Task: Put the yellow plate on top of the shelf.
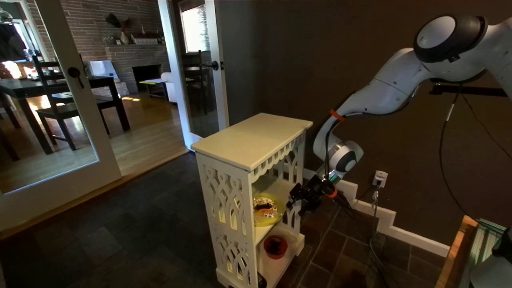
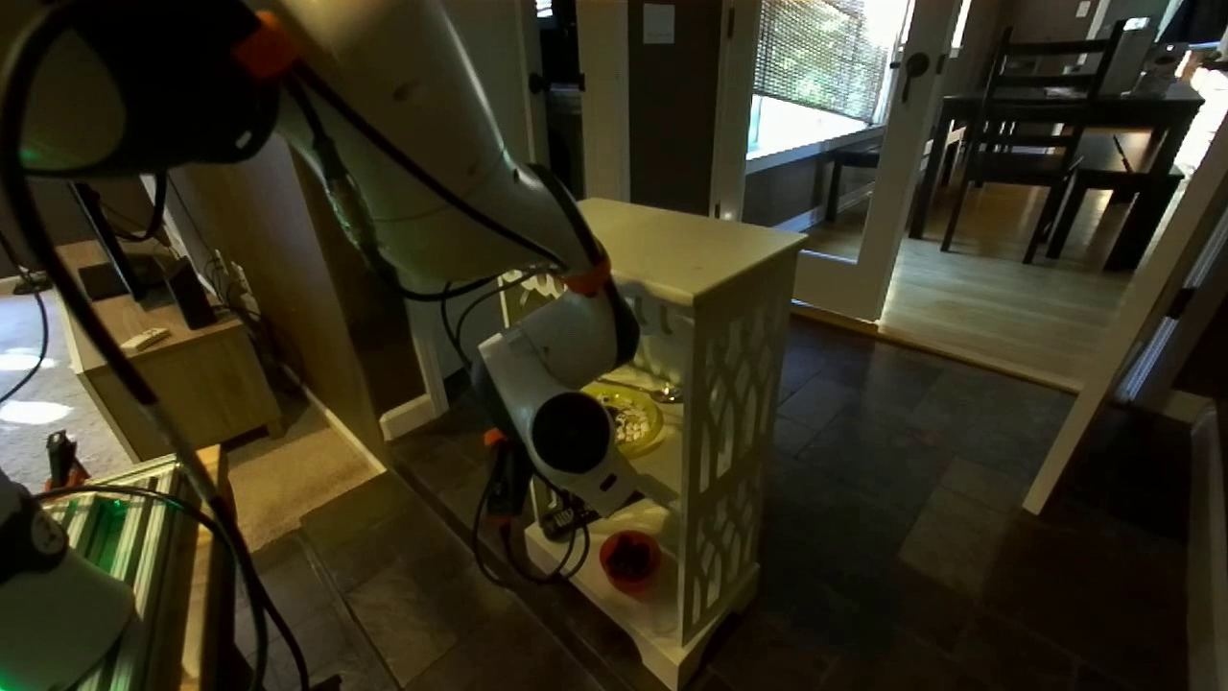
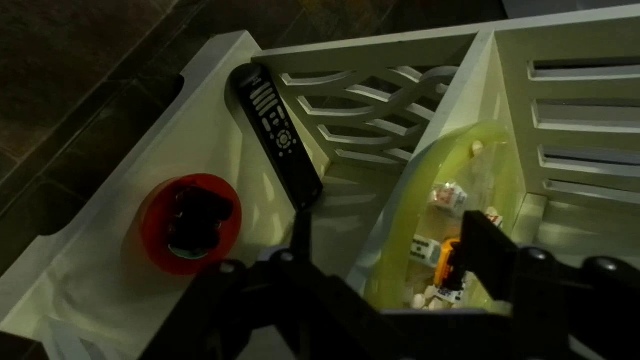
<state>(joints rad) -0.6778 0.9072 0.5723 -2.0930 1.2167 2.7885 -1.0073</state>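
The yellow plate (image 1: 280, 208) lies on the middle tier of the white shelf (image 1: 252, 138), holding small white pieces, wrapped packets and an orange-and-black item. The plate (image 2: 654, 422) and shelf (image 2: 700, 250) show in both exterior views. My gripper (image 1: 298, 203) is at the shelf's open front, level with the plate. In the wrist view my gripper (image 3: 390, 240) is open and empty. The plate's near rim (image 3: 397, 262) and the tier's edge appear between its fingers; the right finger overlaps the plate's inside. I cannot tell whether it touches. The arm mostly hides the gripper in an exterior view.
A red bowl (image 3: 160, 235) with dark contents and a black remote (image 3: 280, 135) lie on the shelf's bottom tier. A shiny item (image 2: 669, 393) is beside the plate. Lattice side panels (image 1: 224, 192) and the overhanging top bound the opening. A wall outlet (image 1: 380, 179) is behind the arm.
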